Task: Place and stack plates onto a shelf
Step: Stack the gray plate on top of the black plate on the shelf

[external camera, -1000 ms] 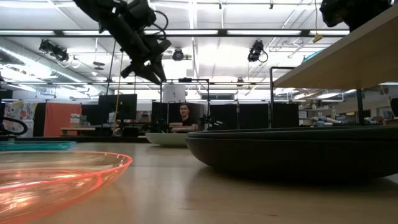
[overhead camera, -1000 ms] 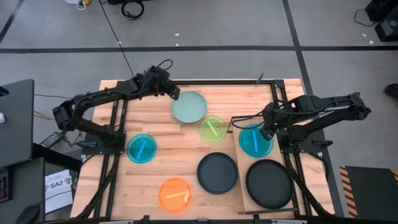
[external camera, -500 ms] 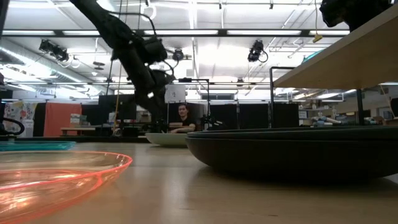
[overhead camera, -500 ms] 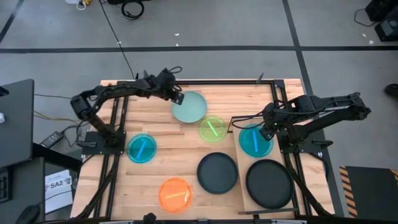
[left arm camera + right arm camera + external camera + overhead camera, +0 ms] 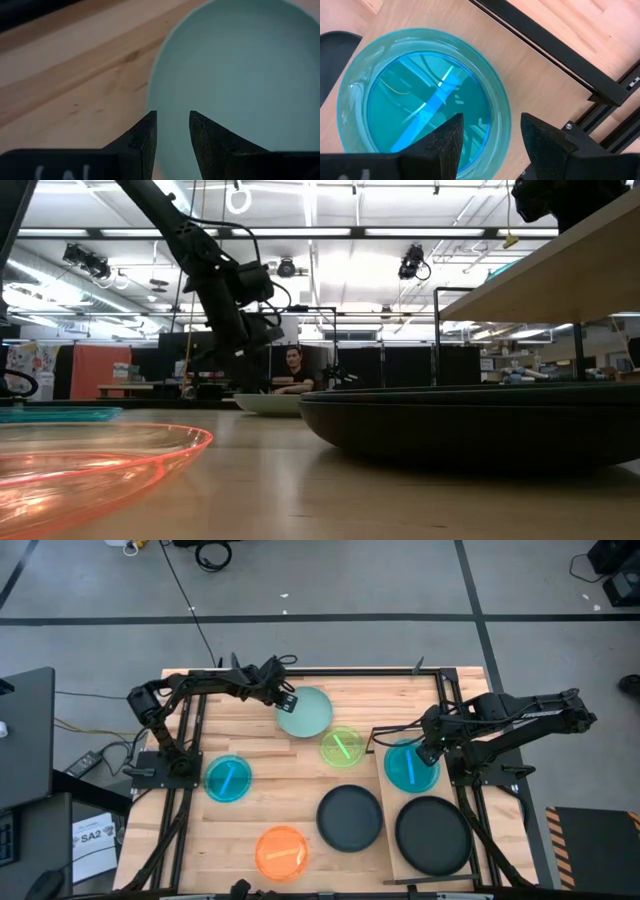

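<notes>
Left fingers (image 5: 145,145) spread at mint plate (image 5: 304,712) rim, lime plate (image 5: 343,747) near, right fingers (image 5: 451,145) spread over cyan plate (image 5: 422,100) on shelf (image 5: 393,830)

Dark jointed arms, black wedge fingers (image 5: 145,137)

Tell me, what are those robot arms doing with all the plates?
They are putting plates on a shelf. The left gripper is open at the edge of the mint plate, not gripping it yet. The right gripper is open above a cyan plate that lies on the shelf beside a black plate. Four more plates wait on the table.
</notes>
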